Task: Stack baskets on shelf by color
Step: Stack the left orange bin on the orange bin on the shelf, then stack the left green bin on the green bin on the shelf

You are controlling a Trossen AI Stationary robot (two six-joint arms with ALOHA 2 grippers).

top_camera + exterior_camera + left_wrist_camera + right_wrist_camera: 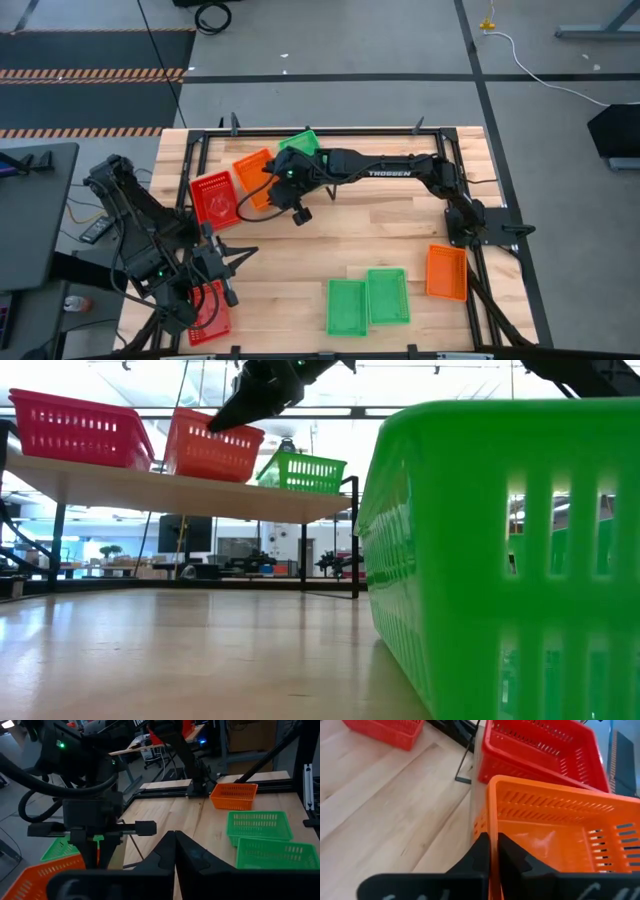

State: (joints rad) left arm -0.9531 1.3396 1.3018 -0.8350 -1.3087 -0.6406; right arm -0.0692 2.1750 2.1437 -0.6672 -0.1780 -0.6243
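3 baskets sit on the shelf (262,205); right claw (492,845) pinches the orange basket (555,835) wall, at 3 o'clock of the red (540,750). Lift gently, level. Left claw (175,852) shut, empty.

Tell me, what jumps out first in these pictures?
Bright baskets. A red basket, an orange basket and a green one sit in a row on the raised shelf, and the right gripper has its jaws pinched on the orange basket's rim. In the low view, another green basket looms huge, close to the camera.
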